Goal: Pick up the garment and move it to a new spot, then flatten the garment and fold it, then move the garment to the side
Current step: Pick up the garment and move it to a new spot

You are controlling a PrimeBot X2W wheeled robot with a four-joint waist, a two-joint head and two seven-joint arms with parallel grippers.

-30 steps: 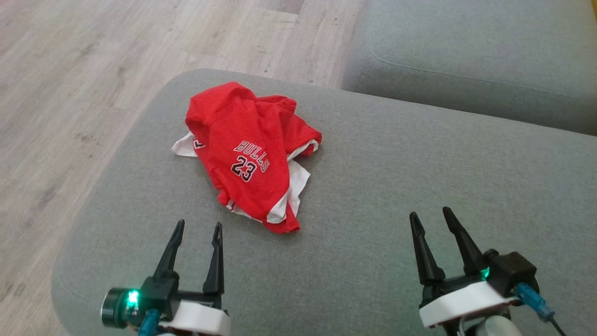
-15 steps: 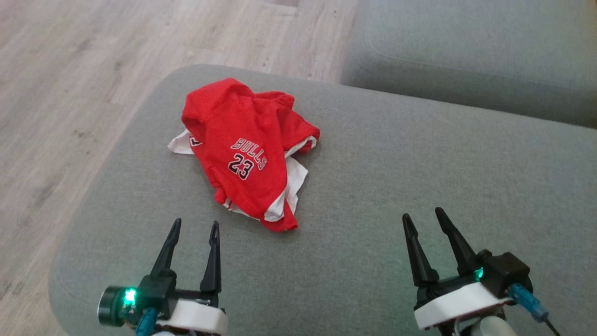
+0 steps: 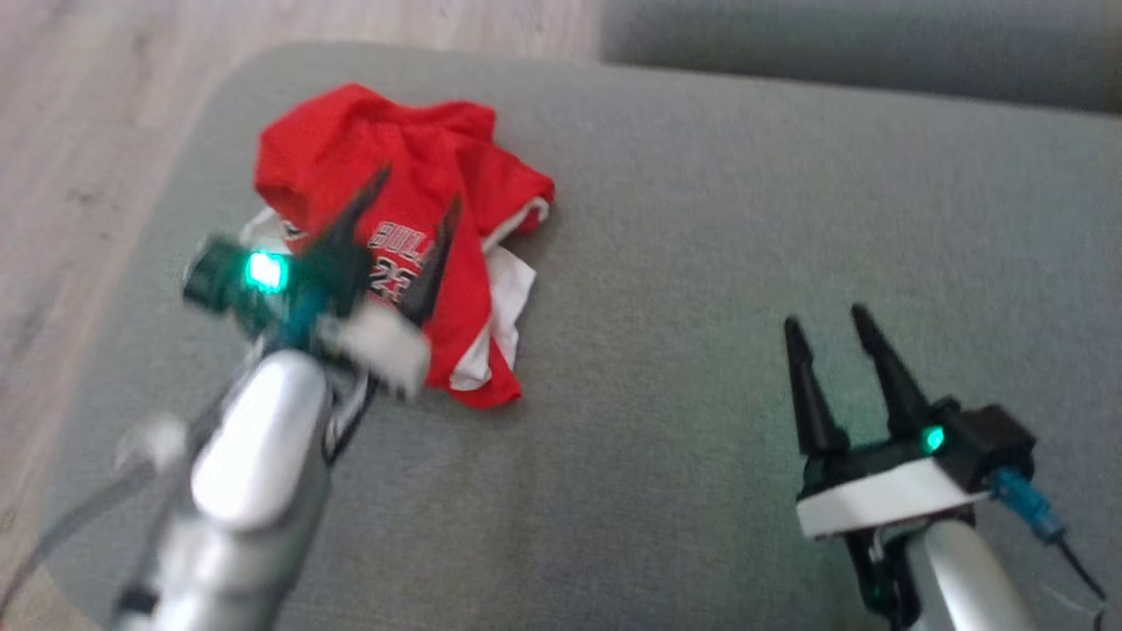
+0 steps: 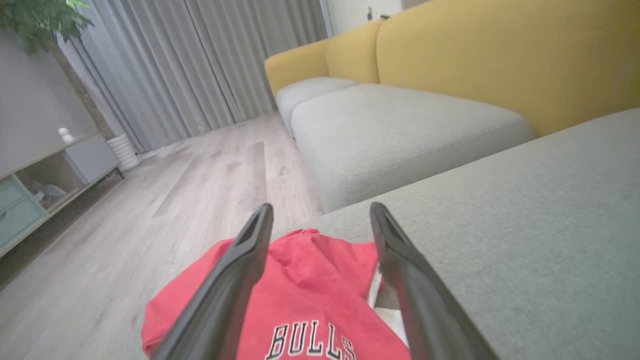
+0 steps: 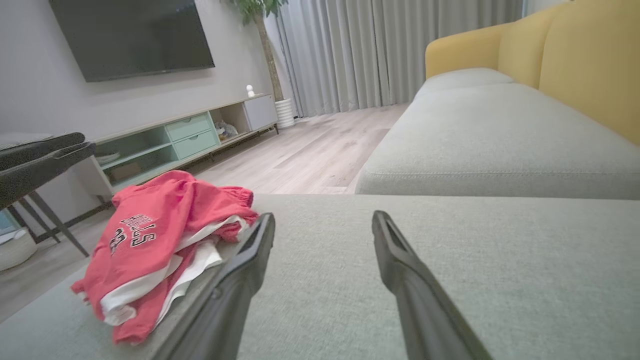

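The garment [image 3: 500, 180] is a red and white jersey printed "BULLS 23", lying crumpled near the far left corner of the grey cushion [image 3: 701, 263]. My left gripper [image 3: 419, 188] hovers over the garment, open and blurred, with nothing between its fingers. In the left wrist view the left gripper [image 4: 321, 210] frames the garment [image 4: 310, 290] just below and ahead. My right gripper [image 3: 826, 317] stands open above bare cushion at the lower right, well apart from the jersey. The right wrist view has the right gripper [image 5: 324, 216] open and the garment [image 5: 150, 235] off to its left.
Wooden floor [image 3: 70, 131] drops away past the cushion's left edge. A second grey seat [image 3: 877, 44] lies beyond, with a yellow backrest [image 4: 500, 60]. A TV cabinet [image 5: 175, 140] and a dark table [image 5: 40, 160] stand across the room.
My left arm has swung forward from the cushion's near edge to above the jersey. The right gripper has crept forward slightly. The head camera has tilted, shifting the whole picture.
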